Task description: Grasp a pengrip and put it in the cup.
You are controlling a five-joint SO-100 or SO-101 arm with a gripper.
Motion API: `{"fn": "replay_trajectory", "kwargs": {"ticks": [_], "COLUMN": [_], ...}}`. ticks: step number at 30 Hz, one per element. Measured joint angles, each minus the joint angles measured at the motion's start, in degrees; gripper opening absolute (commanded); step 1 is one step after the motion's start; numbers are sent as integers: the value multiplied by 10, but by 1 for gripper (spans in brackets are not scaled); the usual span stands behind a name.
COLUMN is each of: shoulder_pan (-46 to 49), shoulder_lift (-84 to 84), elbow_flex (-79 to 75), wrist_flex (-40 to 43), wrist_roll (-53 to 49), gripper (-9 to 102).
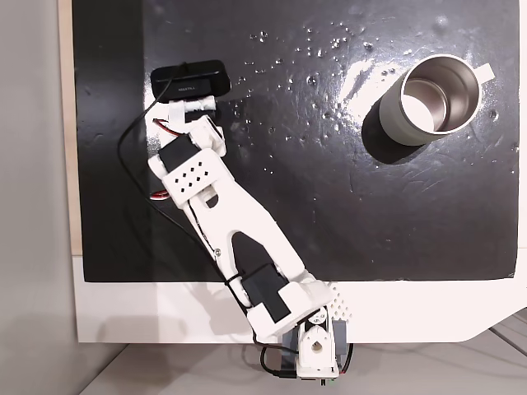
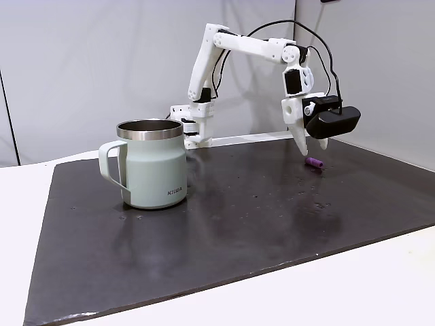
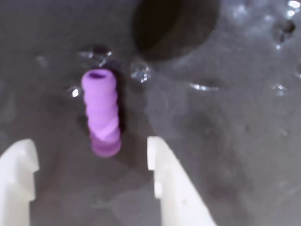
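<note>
White gripper [image 3: 91, 155] fingers, spread wide and holding nothing, straddle the purple pengrip [image 3: 100, 112] lying on the bench's black mat, so the grasp is not yet made and the cup [image 2: 151, 164] near the opposite edge waits empty.

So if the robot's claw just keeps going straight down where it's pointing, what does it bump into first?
Probably the little purple grip. The gripper is open and points down at the black mat, with the grip lying between its fingers in the wrist view. How far above it hangs is hard to tell.
</note>
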Motion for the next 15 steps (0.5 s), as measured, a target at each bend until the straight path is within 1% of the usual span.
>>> {"fn": "replay_trajectory", "kwargs": {"ticks": [9, 15], "shoulder_pan": [0, 1], "shoulder_lift": [-61, -79], "elbow_flex": [-2, -13], "wrist_flex": [-37, -41], "wrist_roll": [-11, -11], "gripper": [23, 21]}}
